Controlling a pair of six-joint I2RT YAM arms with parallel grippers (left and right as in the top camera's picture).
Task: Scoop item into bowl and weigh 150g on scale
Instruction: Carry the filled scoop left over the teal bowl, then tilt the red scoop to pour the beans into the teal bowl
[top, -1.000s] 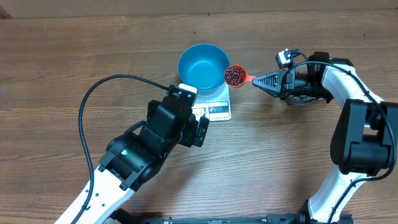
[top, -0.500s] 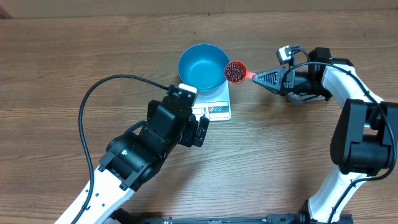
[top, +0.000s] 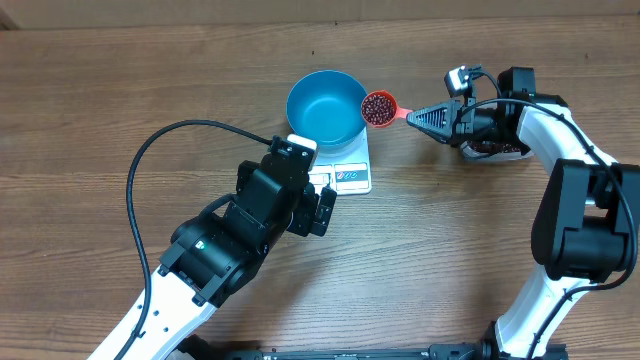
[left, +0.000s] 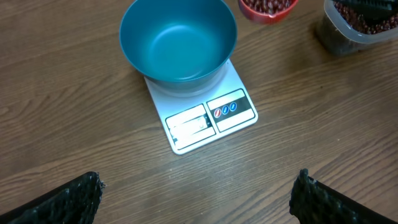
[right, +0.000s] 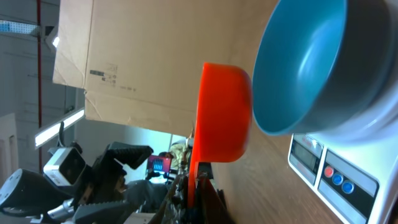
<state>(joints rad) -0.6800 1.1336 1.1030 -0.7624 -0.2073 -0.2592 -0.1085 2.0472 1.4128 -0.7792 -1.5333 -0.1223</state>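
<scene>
The empty blue bowl (top: 326, 107) stands on the white scale (top: 350, 176), whose display edge faces my left arm. A red scoop (top: 399, 118) heaped with dark red beans (top: 378, 108) hovers level just right of the bowl's rim, my right gripper (top: 425, 117) shut on its handle. In the right wrist view the scoop (right: 224, 112) sits beside the bowl (right: 305, 62) and scale (right: 336, 171). My left gripper (left: 196, 193) stands open over bare wood in front of the scale (left: 211, 115), holding nothing. The bowl (left: 178, 40) and the beans in the scoop (left: 267, 6) show there too.
A clear plastic tub (left: 357, 28) of more beans stands to the right of the scale, partly under my right arm (top: 560, 140). A black cable (top: 150, 160) loops over the wooden table on the left.
My right gripper has carried the loaded scoop a little toward the far side of the table, alongside the bowl's rim. The left arm, bowl and scale have not moved.
</scene>
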